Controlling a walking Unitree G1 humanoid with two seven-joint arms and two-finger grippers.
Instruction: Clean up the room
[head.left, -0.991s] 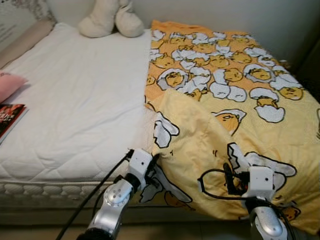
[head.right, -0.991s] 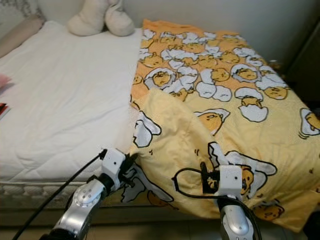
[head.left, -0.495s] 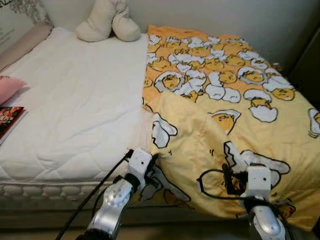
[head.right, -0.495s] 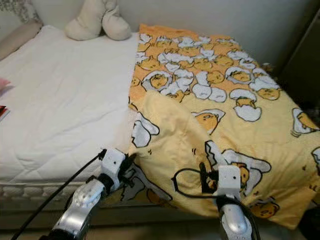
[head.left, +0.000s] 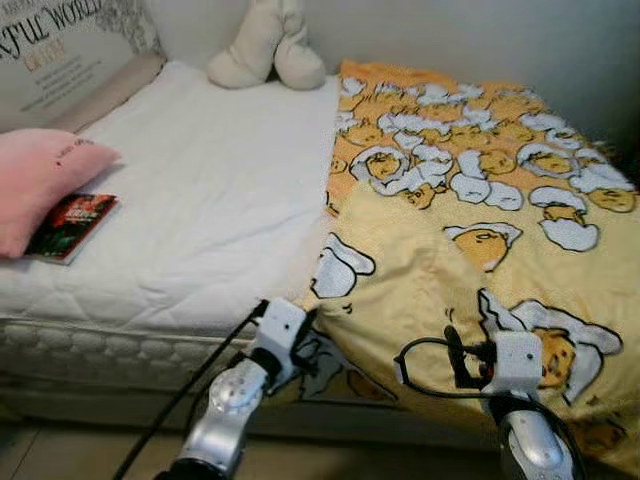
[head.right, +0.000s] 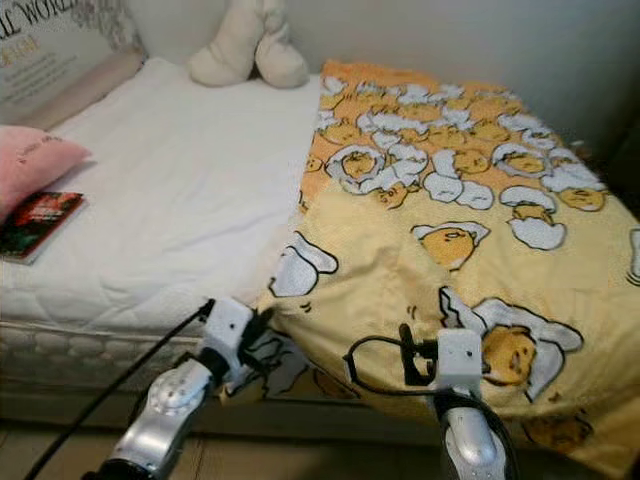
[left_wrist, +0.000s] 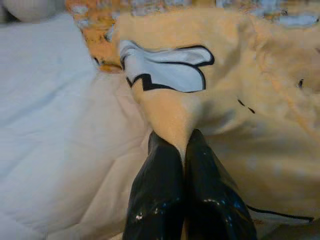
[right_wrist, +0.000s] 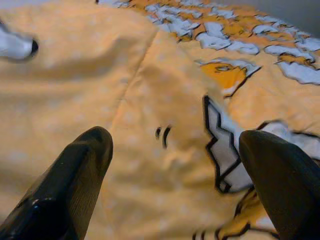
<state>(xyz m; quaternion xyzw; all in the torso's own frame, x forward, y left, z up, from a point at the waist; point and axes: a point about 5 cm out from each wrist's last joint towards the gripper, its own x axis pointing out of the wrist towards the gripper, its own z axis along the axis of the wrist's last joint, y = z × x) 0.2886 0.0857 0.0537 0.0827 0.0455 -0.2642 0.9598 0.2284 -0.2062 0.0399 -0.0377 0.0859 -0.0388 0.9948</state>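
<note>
A yellow blanket (head.left: 470, 200) printed with egg cartoons covers the right half of the bed and hangs over its near edge. My left gripper (left_wrist: 182, 139) is shut on a fold of the blanket's left edge, at the near side of the white mattress (head.left: 200, 190). The pinched cloth rises from between the black fingers (left_wrist: 155, 190). My right gripper (right_wrist: 175, 142) is open just above the blanket's near part, its two fingertips wide apart with cloth beneath them. Its wrist (head.left: 517, 357) is at the lower right in the eye views.
A pink pillow (head.left: 40, 180) and a red-and-black book (head.left: 75, 215) lie on the left of the mattress. A cream plush toy (head.left: 265, 50) sits at the far wall. A lettered board (head.left: 60, 50) leans at the far left. Floor shows below the bed's edge.
The view has swung left, bringing the pillow, the book and the lettered board further in. The blanket's raised fold lies about as high as before. Both grippers keep their places, the left still holding cloth.
</note>
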